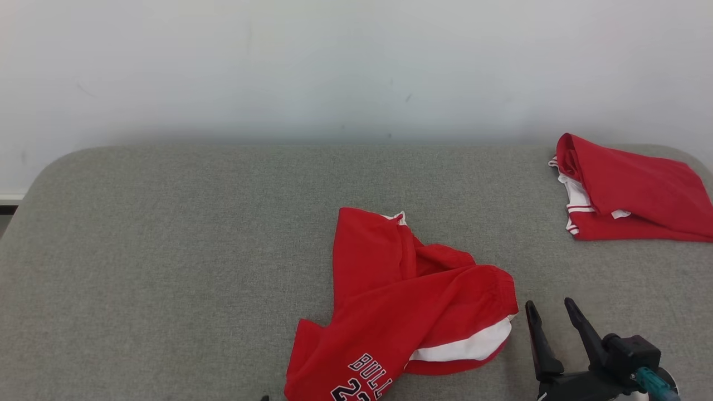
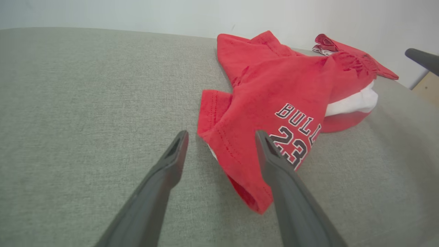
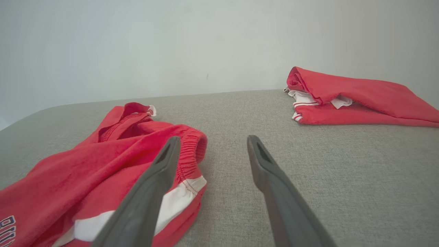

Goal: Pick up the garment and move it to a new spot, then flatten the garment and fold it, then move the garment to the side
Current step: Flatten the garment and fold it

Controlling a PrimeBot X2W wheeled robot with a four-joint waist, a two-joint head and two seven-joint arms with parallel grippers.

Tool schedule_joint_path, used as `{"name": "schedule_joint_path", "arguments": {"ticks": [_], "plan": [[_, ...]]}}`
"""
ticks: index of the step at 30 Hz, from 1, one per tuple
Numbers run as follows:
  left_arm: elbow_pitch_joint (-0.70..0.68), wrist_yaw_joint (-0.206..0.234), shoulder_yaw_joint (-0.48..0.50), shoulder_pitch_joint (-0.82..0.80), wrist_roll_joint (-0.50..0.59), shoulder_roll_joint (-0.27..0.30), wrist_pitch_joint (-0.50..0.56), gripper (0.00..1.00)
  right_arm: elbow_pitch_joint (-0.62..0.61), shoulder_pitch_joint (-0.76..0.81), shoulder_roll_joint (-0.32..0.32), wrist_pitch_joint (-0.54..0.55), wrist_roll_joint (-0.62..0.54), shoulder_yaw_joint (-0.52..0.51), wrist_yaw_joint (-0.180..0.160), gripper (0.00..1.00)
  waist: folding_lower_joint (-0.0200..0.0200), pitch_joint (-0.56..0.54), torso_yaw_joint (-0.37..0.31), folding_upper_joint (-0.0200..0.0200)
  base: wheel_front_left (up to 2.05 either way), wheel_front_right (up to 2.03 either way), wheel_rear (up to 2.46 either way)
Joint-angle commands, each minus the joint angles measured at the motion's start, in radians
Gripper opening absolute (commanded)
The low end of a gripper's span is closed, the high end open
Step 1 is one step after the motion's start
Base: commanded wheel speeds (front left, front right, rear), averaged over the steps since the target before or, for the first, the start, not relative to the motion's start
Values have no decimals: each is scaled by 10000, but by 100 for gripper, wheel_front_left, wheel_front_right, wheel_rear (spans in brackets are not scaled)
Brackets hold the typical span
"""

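Garment crumpled; its lettering cut off at frame edge.

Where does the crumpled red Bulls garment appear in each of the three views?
Head view: lower centre, the crumpled garment lies left of the right gripper.
Left wrist view: centre right, just beyond the left gripper.
Right wrist view: lower left.
Shared landmark: the folded red garment, beyond it to the right.

So the garment sits on the counter. Relative to it: second garment lies well behind and off to the right, right end effector just beside its right edge, left end effector at its front-left corner.
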Motion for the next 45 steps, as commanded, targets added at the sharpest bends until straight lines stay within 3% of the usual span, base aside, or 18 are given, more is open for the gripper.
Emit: {"name": "schedule_joint_path", "arguments": {"ticks": [1, 17, 27, 42, 43, 44, 45], "plan": [[154, -15, -156, 167, -61, 7, -21, 100, -142, 170, 169, -8, -227, -133, -28, 100, 0, 27, 1, 0, 0, 0, 0], [1937, -69, -1096, -1005, -922, 1, -22, 100, -301, 238, 609, -10, -713, -420, -28, 100, 0, 206, -264, 0, 0, 0, 0], [2614, -20, -1043, -1510, -1314, 12, -21, 100, -301, 190, 649, -10, -779, -492, -28, 100, 0, 318, -309, 0, 0, 0, 0], [2441, -44, -834, -1535, -1280, 5, -21, 100, -453, 347, 857, -10, -920, -543, -28, 100, 0, 418, -208, 0, 0, 0, 0], [2453, -50, -887, -1570, -1398, 7, -21, 60, -440, 330, 860, -10, -914, -533, -28, 100, 0, 424, -220, 0, 0, 0, 0], [2426, -53, -940, -1647, -1491, 7, -22, 9, -432, 323, 861, -10, -910, -530, -28, 100, 0, 426, -229, 0, 0, 0, 0], [2373, -56, -982, -1727, -1513, 10, -22, 0, -432, 323, 857, -10, -906, -534, -28, 100, 0, 431, -237, 0, 0, 0, 0]]}}
